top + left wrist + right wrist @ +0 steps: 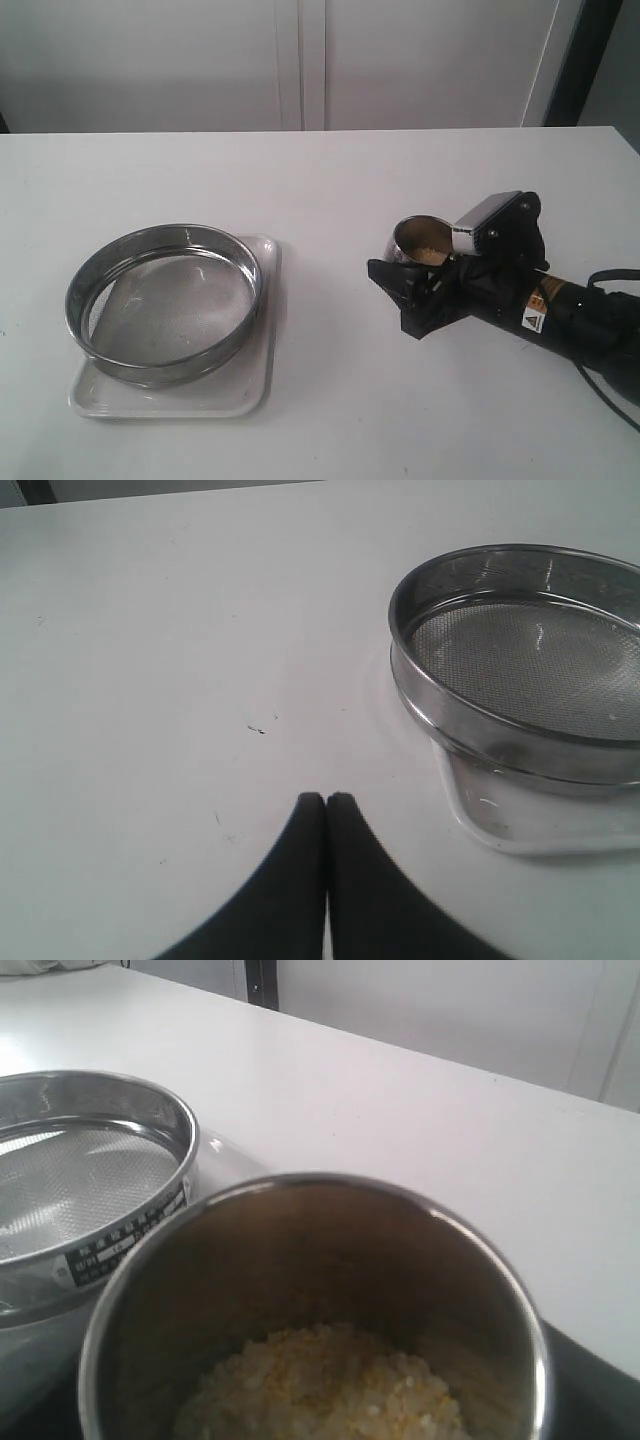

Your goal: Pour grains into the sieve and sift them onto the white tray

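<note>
My right pincer (410, 258) is clamping a small steel cup (420, 238) holding yellow and pale grains (330, 1385), toward the counter's (330, 180) right edge. My left pincer (327, 800) is pressing together. The sieve (100, 270) is sitting on the white tray (255, 390), toward the left edge.

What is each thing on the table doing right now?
Tray: flat on the table, nothing spilled on it.
Sieve: resting on the tray, mesh empty.
Cup: partly filled.
Grains: in the cup, not yet poured.
Right gripper: jaws closed around the cup.
Left gripper: jaws shut, holding nothing.
</note>
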### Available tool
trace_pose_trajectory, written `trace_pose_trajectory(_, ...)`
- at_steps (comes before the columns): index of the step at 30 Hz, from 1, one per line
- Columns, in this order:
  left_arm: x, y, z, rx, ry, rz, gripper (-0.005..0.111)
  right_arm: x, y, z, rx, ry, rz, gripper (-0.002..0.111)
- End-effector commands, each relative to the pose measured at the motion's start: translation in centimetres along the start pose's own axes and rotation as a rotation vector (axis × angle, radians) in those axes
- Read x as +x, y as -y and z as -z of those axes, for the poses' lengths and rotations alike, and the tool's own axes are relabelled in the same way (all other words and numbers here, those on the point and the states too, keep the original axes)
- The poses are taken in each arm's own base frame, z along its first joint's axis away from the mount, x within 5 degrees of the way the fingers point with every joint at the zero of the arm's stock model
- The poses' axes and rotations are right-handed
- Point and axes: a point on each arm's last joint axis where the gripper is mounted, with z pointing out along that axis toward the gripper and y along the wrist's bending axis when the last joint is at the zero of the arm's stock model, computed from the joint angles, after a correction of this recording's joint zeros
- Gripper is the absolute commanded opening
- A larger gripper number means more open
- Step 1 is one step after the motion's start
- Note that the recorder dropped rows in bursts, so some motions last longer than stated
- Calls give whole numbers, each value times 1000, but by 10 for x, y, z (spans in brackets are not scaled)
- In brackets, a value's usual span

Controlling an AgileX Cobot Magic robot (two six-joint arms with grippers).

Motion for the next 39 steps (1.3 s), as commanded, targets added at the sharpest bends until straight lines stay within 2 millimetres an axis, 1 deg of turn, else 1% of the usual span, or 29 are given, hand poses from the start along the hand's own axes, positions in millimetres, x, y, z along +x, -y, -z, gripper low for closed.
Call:
trace_pose_trajectory(1,0,0,0,-4,6,4,0,-24,-5,3,-2,15,3,0)
trace_pose_trajectory(10,0,0,0,-4,6,4,0,-69,-16,3,-2,-14,27,0)
trace_pose_trajectory(11,0,0,0,-4,6,4,0,-79,-21,1,-26,-12,24,0)
trace_pose_trajectory(13,0,0,0,-4,6,4,0,-93,-27,-4,-43,3,8,0)
trace_pose_trajectory(17,0,0,0,-4,6,4,0,-110,-36,-16,-54,-1,-9,0)
trace_pose_trajectory(21,0,0,0,-4,6,4,0,-122,-44,-25,-47,-31,-9,0)
trace_pose_trajectory(26,0,0,0,-4,6,4,0,-150,-60,-38,-68,-40,22,0)
trace_pose_trajectory(32,0,0,0,-4,6,4,0,-167,-70,-45,-69,-29,75,0)
trace_pose_trajectory(35,0,0,0,-4,6,4,0,-168,-73,-53,-63,-44,52,0)
trace_pose_trajectory(39,0,0,0,-4,6,4,0,-167,-83,-69,-81,-63,65,0)
